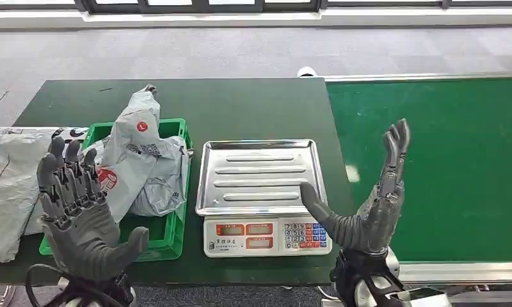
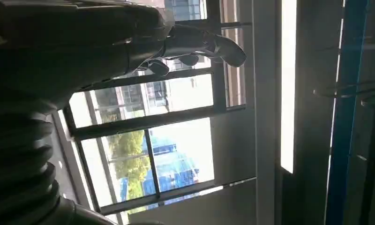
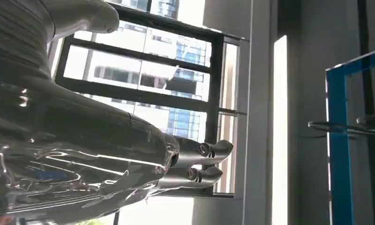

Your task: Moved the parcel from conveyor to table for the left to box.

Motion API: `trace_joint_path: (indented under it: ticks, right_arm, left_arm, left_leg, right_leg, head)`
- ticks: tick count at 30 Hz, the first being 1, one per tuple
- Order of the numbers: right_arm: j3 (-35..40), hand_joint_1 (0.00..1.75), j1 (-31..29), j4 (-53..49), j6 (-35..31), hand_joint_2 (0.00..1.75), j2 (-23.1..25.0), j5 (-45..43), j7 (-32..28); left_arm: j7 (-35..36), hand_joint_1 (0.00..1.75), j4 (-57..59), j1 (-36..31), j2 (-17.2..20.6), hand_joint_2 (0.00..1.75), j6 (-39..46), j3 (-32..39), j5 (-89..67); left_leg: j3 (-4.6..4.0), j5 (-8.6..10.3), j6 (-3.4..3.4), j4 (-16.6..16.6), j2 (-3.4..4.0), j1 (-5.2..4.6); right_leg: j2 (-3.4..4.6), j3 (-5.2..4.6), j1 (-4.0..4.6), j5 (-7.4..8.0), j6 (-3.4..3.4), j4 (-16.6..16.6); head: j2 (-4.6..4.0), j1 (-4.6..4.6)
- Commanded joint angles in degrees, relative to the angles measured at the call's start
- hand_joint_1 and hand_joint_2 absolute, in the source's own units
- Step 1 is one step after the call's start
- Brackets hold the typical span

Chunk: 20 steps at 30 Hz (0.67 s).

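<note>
Belt (image 1: 432, 160) bare, free reach; scale (image 1: 261, 195) & crate (image 1: 170, 230) block table front.

The head view is bright, even and sharp, with soft shadows and glare on the steel tray (image 1: 256, 176). In both wrist views, the windows (image 2: 148, 154) blow out white, leaving the near hands dark, backlit and slightly blurred.

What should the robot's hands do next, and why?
Probably bring the right hand out over the belt to wait. Both hands are raised, open and hold nothing; the left hand hangs before the crate, where grey parcels already lie. The belt and the scale's tray are bare.
</note>
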Motion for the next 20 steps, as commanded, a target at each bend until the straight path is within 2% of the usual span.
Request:
trace_joint_path:
  ticks: [1, 20]
  right_arm:
    - [4.6, 0.00, 0.8, 3.6, -1.4, 1.75, -0.5, -1.8, -1.3]
    - [3.9, 0.00, 0.5, 5.2, 1.7, 1.75, 1.4, 0.6, 1.3]
  left_arm:
    - [0.1, 0.00, 6.1, -2.0, 0.1, 1.75, -4.6, -3.9, 4.9]
    - [2.6, 0.00, 6.8, -2.3, -0.2, 1.75, -5.1, -3.4, -0.7]
  left_leg:
    - [0.16, 0.04, -0.04, -0.2, 0.04, 0.04]
    - [0.10, 0.01, -0.03, -0.1, 0.11, 0.01]
  right_leg:
    - [-0.13, 0.18, 0.05, 0.04, 0.00, -0.2]
    - [-0.01, 0.08, 0.02, 0.02, -0.01, -0.1]
  head:
    - [0.00, 0.00]
    - [0.02, 0.00]
